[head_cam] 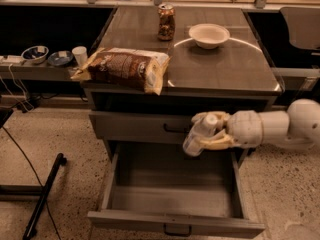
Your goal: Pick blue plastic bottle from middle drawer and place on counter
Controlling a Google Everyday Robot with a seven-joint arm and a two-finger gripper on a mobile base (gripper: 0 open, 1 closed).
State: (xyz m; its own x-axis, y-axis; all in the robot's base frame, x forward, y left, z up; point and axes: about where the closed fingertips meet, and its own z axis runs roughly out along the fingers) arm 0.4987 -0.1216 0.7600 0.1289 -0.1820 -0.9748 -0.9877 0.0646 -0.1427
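My gripper (209,132) is shut on the blue plastic bottle (198,135), a slim clear bottle with a white cap, held tilted with its cap up and to the right. It hangs above the open middle drawer (175,219), in front of the shut drawer above, just below the level of the counter (225,64). My arm reaches in from the right edge. The open drawer's visible floor holds nothing.
On the counter lie a brown snack bag (122,68) at the front left, a brown patterned can (166,22) at the back and a white bowl (209,35) at the back right. A low side shelf (30,70) at left holds small bowls and a cup.
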